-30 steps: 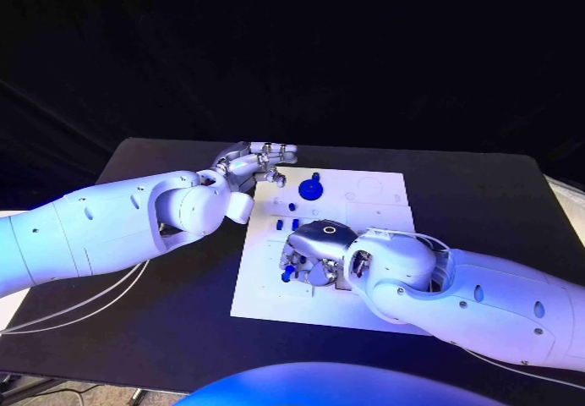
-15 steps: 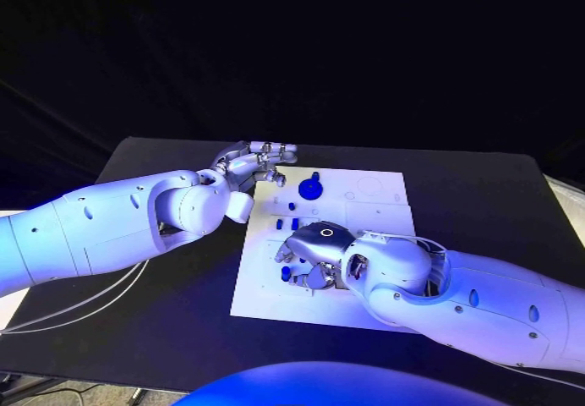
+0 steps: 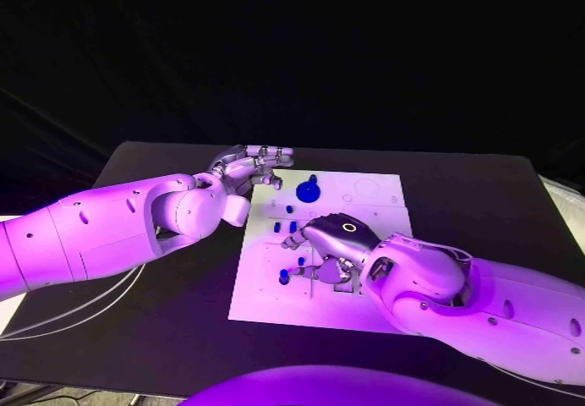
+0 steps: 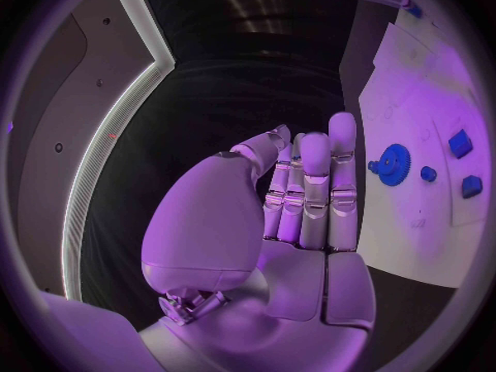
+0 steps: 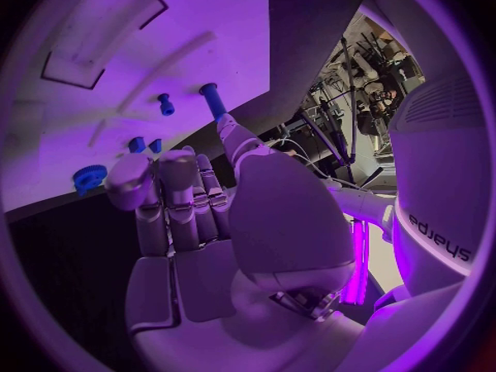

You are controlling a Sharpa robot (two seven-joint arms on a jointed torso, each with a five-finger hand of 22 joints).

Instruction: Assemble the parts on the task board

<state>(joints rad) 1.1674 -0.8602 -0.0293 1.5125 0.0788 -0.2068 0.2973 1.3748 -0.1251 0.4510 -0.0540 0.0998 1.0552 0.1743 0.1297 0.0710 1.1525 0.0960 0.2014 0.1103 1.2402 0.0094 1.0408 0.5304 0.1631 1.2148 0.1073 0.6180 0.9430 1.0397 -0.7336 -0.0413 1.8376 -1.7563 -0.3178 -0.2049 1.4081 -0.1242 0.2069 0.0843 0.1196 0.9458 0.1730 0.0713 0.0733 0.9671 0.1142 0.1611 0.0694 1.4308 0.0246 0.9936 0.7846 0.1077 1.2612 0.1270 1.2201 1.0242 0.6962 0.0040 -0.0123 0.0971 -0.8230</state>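
Board (image 3: 366, 190) white, blue gear (image 3: 308, 189) (toothed) | left robot hand (image 3: 254, 163) released | right robot hand (image 3: 327, 249) unclear

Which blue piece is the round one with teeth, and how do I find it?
Find the white task board in the middle of the black table. Near its far edge, beside the left hand, lies the blue gear. It is a flat toothed disc, much bigger than the small blue pegs nearby.
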